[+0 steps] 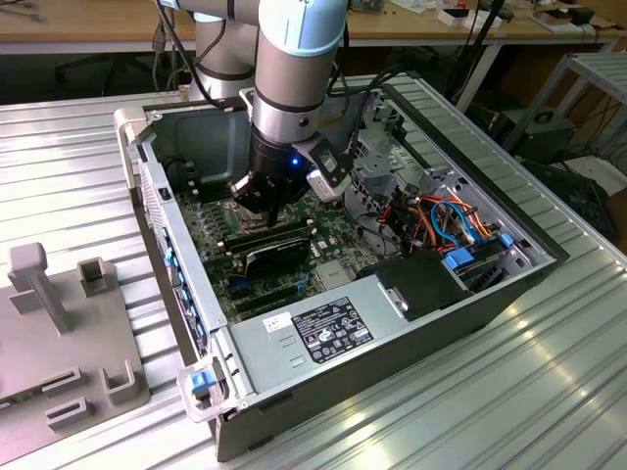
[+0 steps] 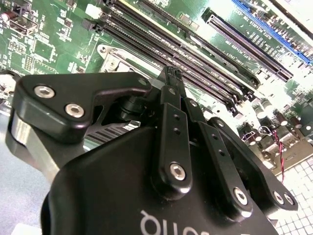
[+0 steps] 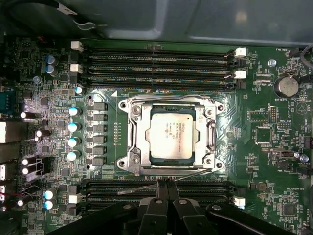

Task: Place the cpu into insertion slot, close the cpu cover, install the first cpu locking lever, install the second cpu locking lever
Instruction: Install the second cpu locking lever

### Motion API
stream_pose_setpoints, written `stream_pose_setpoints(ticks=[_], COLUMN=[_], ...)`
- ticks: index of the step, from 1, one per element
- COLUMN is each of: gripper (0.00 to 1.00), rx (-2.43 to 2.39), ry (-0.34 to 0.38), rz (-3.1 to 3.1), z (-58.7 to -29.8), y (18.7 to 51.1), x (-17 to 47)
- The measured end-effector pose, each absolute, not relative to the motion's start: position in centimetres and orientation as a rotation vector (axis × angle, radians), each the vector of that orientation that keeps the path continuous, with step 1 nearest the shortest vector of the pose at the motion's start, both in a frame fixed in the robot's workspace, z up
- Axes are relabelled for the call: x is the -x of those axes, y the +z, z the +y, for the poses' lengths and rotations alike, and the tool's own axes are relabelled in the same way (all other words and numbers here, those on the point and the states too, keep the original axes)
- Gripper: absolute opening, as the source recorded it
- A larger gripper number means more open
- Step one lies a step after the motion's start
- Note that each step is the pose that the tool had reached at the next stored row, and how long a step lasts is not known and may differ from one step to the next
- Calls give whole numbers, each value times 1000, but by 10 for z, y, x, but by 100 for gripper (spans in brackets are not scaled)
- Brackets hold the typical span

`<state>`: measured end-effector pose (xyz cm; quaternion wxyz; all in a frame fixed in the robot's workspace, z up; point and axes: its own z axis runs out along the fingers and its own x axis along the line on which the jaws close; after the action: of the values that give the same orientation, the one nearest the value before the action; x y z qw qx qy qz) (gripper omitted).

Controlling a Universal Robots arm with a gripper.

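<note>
The cpu point(image 3: 171, 136) is seated under the shut cpu cover point(image 3: 135, 138), and the gripper point(image 3: 164, 184) is pinched closed, nothing held.

- Cpu point(image 3: 172, 135): silver-grey top with faint dark print, centre of the first wrist view.
- Cover point(image 3: 132, 161): silver metal frame around the cpu.
- Board point(image 3: 259, 161): green, dotted with small silver and black parts.
- Memory slots point(image 3: 156, 61): long black bars, white clips at the ends.
- Capacitors point(image 3: 73, 127): pale blue-silver tops, left of centre.
- Gripper point(image 2: 171, 78): matte black with silver screws.
- Arm point(image 1: 294, 59): light blue and grey, top centre of the exterior view.
- Table point(image 1: 78, 166): ribbed silver metal.
</note>
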<state>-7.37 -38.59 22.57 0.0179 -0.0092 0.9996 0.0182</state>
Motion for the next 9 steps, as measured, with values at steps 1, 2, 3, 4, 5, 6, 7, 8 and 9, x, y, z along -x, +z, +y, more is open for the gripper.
stream_pose_setpoints(ticks=[1, 2, 3, 4, 5, 6, 7, 8, 9], gripper=[11, 11, 11, 11, 11, 11, 11, 11, 11], rx=[29, 29, 29, 29, 29, 29, 29, 29, 29], ry=[56, 56, 56, 56, 56, 56, 56, 56, 57], rz=[3105, 3105, 3105, 3105, 3105, 3105, 3105, 3105, 3105], z=[-386, -386, -386, -386, -386, -386, -386, -386, -386], y=[226, 226, 225, 225, 225, 224, 224, 223, 222], x=[74, 75, 75, 76, 77, 78, 79, 79, 80])
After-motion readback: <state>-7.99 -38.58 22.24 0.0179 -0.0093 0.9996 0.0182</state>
